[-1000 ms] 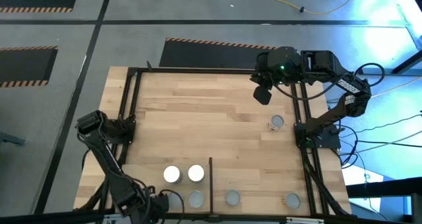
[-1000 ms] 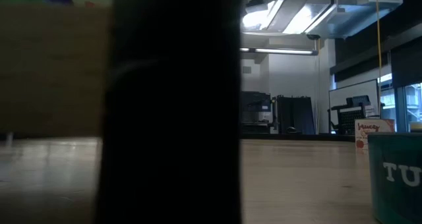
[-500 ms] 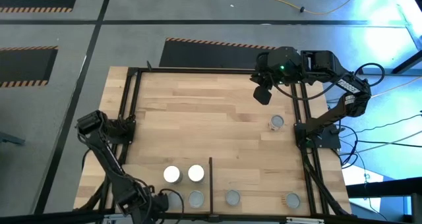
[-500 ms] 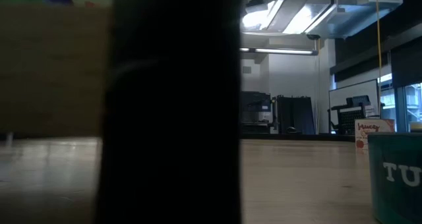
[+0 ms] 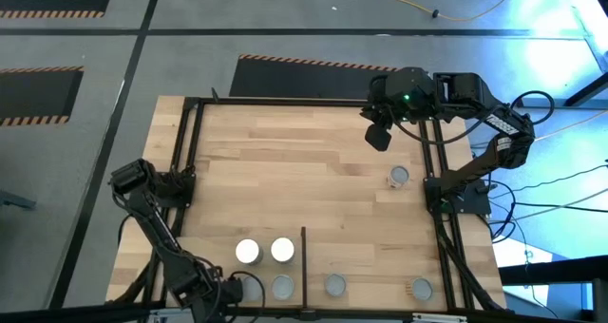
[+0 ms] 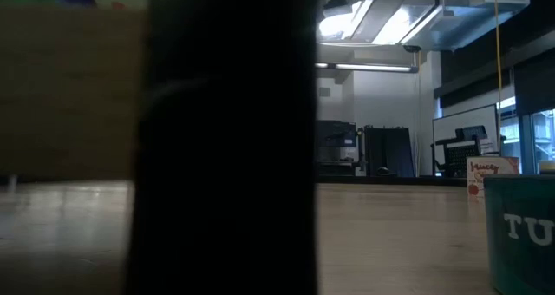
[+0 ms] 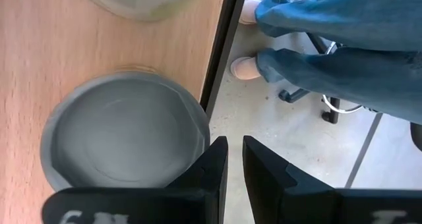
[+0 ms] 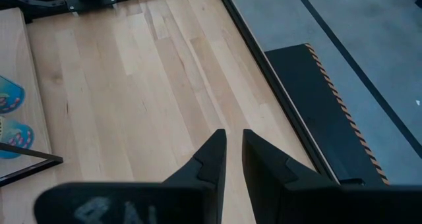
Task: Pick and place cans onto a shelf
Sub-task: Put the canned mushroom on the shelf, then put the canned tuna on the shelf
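The shelf (image 5: 313,171) is a pale board in a black frame with a thin divider bar (image 5: 303,256). Upright cans stand near its front: two white-topped cans (image 5: 247,252) (image 5: 282,250) and grey-topped cans (image 5: 334,285) (image 5: 421,288). One more can (image 5: 399,177) stands at the right. My left gripper (image 7: 235,165) is shut at the near edge (image 5: 228,293), close beside a grey-topped can (image 7: 125,135). My right gripper (image 8: 235,161) is shut and raised over the far right of the shelf (image 5: 380,133), holding nothing. My left gripper's shut fingers (image 7: 210,168) point down at a slant right beside the rim (image 7: 198,128) of the grey-topped can, which stands upright on the board. Whether a finger touches that rim I cannot tell.
The black frame bar (image 7: 221,46) runs just past the can. Beyond it a person's legs in blue trousers (image 7: 330,26) and shoes stand by the table. A wide dark shape (image 6: 230,139) blocks much of the low view. A teal can (image 6: 520,234) shows at its right.
My left gripper has sunk a little toward the grey-topped can at the near edge, staying shut. The cans and my right arm have kept still.
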### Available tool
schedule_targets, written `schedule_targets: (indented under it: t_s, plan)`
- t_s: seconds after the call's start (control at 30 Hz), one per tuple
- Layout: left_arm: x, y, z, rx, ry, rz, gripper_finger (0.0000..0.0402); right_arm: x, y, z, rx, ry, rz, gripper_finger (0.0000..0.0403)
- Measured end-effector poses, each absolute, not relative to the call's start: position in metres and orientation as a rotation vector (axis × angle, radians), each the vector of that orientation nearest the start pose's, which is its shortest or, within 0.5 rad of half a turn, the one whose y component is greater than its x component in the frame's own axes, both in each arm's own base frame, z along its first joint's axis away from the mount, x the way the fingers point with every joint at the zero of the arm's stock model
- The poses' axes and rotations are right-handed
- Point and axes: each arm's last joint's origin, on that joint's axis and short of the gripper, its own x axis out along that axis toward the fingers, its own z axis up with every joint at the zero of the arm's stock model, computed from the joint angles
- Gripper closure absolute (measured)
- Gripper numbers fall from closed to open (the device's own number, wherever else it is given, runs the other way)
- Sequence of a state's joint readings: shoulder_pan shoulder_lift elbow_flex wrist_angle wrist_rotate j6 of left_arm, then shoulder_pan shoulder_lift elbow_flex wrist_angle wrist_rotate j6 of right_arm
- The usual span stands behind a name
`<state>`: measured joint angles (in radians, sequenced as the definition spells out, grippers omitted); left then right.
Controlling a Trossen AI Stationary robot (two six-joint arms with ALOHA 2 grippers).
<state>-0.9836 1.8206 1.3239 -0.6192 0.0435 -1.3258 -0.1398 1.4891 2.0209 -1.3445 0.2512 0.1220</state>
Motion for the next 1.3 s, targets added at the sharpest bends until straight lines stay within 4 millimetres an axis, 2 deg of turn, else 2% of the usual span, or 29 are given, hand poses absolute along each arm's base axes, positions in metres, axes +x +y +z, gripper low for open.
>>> schedule_targets:
  t_s: [0.4,0.53,0.63,0.8,0.97,1.07,1.13,1.3]
  plan:
    - [0.204,-0.310,0.211,-0.591,1.398,-0.078,0.0360,0.242,-0.041,0.473,0.068,0.792,-0.418,0.0350]
    - [0.206,-0.313,0.243,-0.640,1.356,-0.140,0.0360,0.242,-0.041,0.473,0.060,0.794,-0.414,0.0350]
    - [0.203,-0.307,0.271,-0.644,1.338,-0.123,0.0360,0.242,-0.041,0.473,0.043,0.798,-0.407,0.0350]
    - [0.186,-0.276,0.316,-0.592,1.319,0.097,0.0360,0.239,-0.041,0.470,0.042,0.840,-0.407,0.0350]
    - [0.170,-0.233,0.359,-0.535,1.239,0.317,0.0360,0.226,-0.038,0.460,0.031,1.017,-0.343,0.0350]
    - [0.166,-0.208,0.381,-0.519,1.167,0.383,0.0360,0.225,-0.035,0.459,0.064,1.029,-0.275,0.0350]
    - [0.167,-0.194,0.393,-0.525,1.102,0.381,0.0360,0.224,-0.031,0.459,0.084,1.035,-0.152,0.0350]
    - [0.168,-0.162,0.412,-0.472,0.960,0.376,0.0360,0.224,-0.027,0.458,0.129,1.036,0.007,0.0350]
